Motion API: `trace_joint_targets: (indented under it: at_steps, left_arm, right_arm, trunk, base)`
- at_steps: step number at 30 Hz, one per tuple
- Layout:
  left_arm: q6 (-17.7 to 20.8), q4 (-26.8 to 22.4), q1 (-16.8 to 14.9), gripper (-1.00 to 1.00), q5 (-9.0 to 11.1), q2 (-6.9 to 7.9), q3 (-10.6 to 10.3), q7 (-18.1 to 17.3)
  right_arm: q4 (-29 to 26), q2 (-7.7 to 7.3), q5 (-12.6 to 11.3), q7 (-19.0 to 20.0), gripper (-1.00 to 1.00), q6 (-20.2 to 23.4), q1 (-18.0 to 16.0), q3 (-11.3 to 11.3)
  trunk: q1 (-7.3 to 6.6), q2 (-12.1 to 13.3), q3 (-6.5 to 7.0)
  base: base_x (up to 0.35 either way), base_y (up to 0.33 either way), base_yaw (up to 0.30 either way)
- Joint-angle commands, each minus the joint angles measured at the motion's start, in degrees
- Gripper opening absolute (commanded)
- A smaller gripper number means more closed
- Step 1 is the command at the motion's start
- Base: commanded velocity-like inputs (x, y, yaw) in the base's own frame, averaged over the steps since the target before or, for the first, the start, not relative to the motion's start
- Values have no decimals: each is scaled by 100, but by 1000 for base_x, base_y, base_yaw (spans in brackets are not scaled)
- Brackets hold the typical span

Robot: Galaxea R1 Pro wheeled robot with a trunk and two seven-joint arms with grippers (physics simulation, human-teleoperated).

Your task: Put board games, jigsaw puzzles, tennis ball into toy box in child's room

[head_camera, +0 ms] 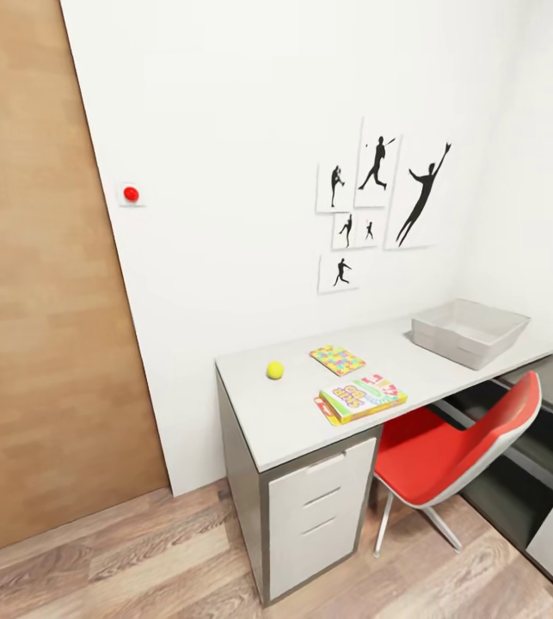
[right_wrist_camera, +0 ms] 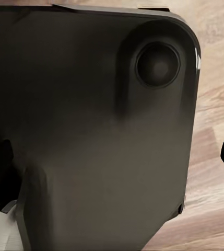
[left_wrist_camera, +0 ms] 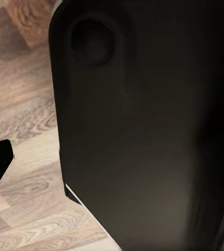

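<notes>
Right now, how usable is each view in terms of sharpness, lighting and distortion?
Head view: evenly lit, soft shadows, the tennis ball and toy box crisp, though the door and walls lean from wide-angle distortion. Left wrist view: a dark robot body panel looms close, with soft wood floor beside it. Right wrist view: similarly dark and low in contrast.

The pale grey desk surface point(head_camera: 293, 413) carries a small yellow-green tennis ball point(head_camera: 274, 370) at nine o'clock, a flat multicoloured puzzle box point(head_camera: 337, 359) near centre, a green-and-red board game box point(head_camera: 360, 398) at six o'clock, and an open grey toy box point(head_camera: 469, 331) at three o'clock.
</notes>
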Motion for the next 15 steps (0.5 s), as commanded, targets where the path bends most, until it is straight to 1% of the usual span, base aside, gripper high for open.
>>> trace_joint_targets:
  at_steps: [1,9,11,15]
  left_arm:
    - [-3,-2,-1,100,-6,0,-5,-2]
    - [-3,-2,-1,100,-12,3,-4,-2]
    - [-3,-12,-1,100,-13,7,-4,-2]
    - [-3,-50,-1,100,-14,18,-8,-2]
  right_arm:
    - [-1,-3,-10,4,100,-16,-1,-3]
    - [-1,-12,-34,-18,100,-17,-1,-8]
    - [-1,-14,-40,-30,100,-20,-1,-11]
    - [-1,-19,-48,-53,100,-21,-1,-15]
  trunk:
    - [-23,39,14]
    - [-199,360,157]
    - [-242,440,193]
    - [-330,600,265]
  base:
    - [0,0,-276]
    - [0,0,-266]
    - [0,0,-180]
    - [0,0,-77]
